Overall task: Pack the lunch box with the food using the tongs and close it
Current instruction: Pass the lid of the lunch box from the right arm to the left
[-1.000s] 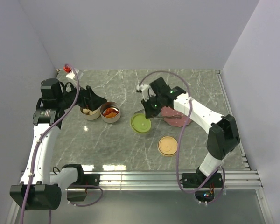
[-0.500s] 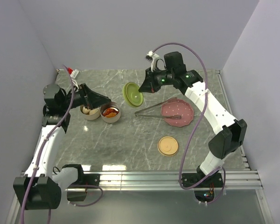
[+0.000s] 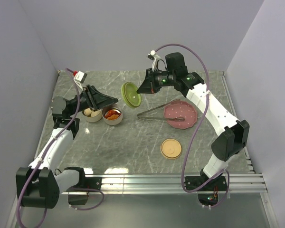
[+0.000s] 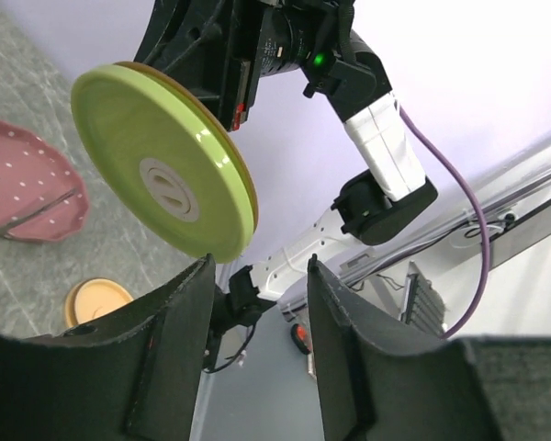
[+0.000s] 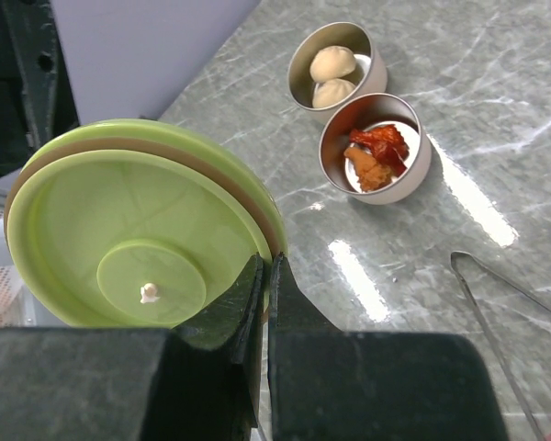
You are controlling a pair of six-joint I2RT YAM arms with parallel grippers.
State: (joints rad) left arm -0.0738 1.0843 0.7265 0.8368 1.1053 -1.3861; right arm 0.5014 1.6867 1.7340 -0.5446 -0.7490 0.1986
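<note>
My right gripper (image 3: 139, 90) is shut on the rim of a round green lid (image 3: 131, 94), which it holds on edge in the air; the wrist view shows both pads pinching that rim (image 5: 267, 268) of the green lid (image 5: 138, 239). My left gripper (image 3: 114, 99) hangs above the tins and points at the lid, open with nothing between its fingers (image 4: 179, 340). On the table stand two round lunch box tins: one (image 3: 91, 114) holds beige balls (image 5: 333, 73), the other (image 3: 113, 115) red-orange chunks (image 5: 375, 154). The silver tongs (image 3: 156, 110) lie from the pink plate leftward.
The pink dotted plate (image 3: 183, 116) sits at right of centre. A tan round lid (image 3: 171, 148) lies flat nearer the front. Grey walls close the table at left and back, and a metal rail (image 3: 180, 179) runs along the near edge.
The right gripper has lifted the green lid off the table, up and toward the back left. The left gripper has swung up off the tins to face the lid, its jaws narrowing.
</note>
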